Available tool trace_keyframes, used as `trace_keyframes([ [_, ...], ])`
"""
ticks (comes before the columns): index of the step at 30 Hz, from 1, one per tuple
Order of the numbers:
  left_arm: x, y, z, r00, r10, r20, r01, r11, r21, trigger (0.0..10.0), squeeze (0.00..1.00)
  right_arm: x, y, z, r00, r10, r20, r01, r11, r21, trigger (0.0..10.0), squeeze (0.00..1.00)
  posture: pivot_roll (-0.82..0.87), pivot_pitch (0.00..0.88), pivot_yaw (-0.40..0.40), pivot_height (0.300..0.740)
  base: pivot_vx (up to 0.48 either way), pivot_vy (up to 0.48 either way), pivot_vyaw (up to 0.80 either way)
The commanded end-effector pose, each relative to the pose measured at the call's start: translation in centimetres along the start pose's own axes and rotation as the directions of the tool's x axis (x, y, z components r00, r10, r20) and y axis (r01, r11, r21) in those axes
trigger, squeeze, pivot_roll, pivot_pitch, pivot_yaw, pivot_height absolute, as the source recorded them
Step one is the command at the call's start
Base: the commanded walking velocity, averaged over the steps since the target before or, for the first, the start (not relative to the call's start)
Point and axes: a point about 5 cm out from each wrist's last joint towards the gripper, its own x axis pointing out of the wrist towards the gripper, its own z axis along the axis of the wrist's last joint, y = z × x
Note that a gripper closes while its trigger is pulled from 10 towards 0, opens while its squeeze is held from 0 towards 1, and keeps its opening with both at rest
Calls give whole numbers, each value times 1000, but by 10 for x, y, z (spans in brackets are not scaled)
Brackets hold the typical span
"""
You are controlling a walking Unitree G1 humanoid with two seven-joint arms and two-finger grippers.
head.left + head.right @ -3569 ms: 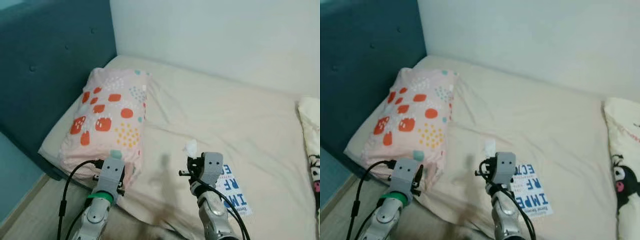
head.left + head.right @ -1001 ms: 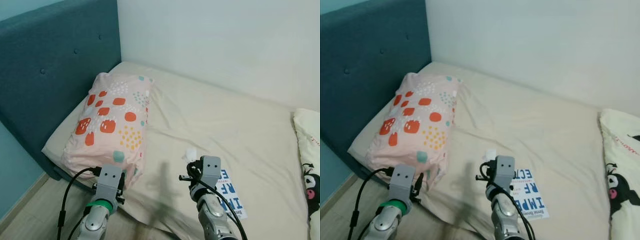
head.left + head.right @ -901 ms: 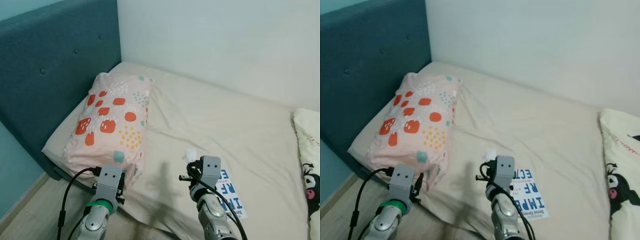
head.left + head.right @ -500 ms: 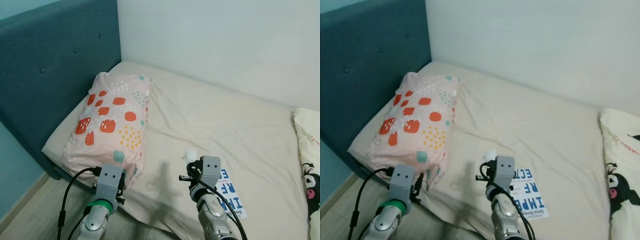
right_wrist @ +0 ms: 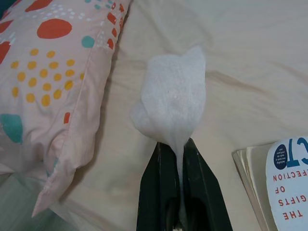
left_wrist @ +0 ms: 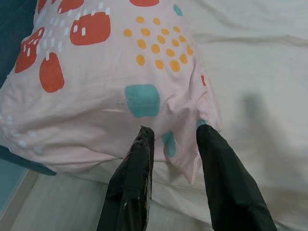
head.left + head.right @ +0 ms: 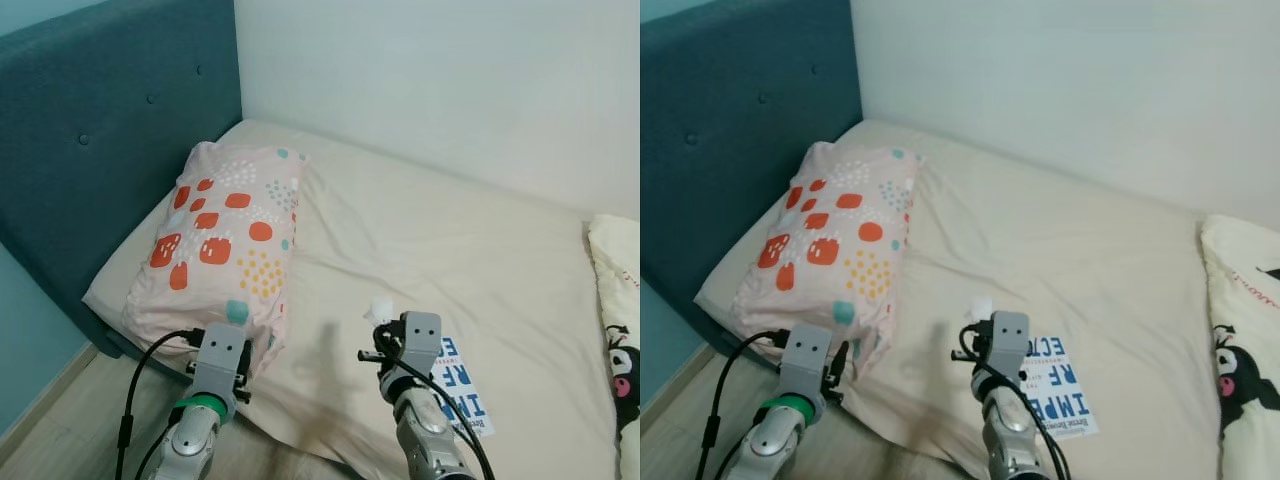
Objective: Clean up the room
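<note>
A crumpled white tissue [image 5: 172,101] sticks up from my right gripper [image 5: 175,150], which is shut on it and held just above the beige bed sheet [image 7: 450,250] near the bed's front edge. The tissue [image 7: 380,310] peeks out beyond that wrist in the eye views. My left gripper [image 6: 173,139] is open, its black fingers [image 6: 137,163] pointing at the near end of a pink pillow [image 7: 228,240] with red, yellow and teal patches. A white-and-blue book [image 7: 462,388] lies on the sheet beside my right arm.
A teal padded headboard [image 7: 100,150] stands on the left behind the pillow, and a white wall [image 7: 450,90] runs along the far side. A cream blanket with a black cartoon face [image 7: 622,330] lies at the right edge. Wooden floor [image 7: 60,440] shows at lower left.
Since 3.6 s ago the head camera has pulled back and shifted, showing more of the headboard. The right gripper still holds the tissue in the same pose. My left arm has shifted slightly, staying level.
</note>
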Motion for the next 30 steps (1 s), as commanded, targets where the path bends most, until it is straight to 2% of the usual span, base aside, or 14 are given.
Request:
trace_keyframes([
  [1,-2,-1,-6,999,-7,-33,7,1000,-13,10000,0,-2,-2,-7,999,-10,-34,10,1000,5,10000,0,28,26,9,740,0,0,0],
  [11,-1,-2,-5,999,-11,-33,11,1000,-16,10000,0,-2,-3,-6,999,-15,-32,15,1000,6,10000,0,27,26,9,740,0,0,0],
  [30,-3,-2,-7,999,-10,-40,9,1000,-19,10000,0,-3,-3,-7,999,-17,-35,17,1000,5,10000,0,26,30,7,740,-282,0,0],
])
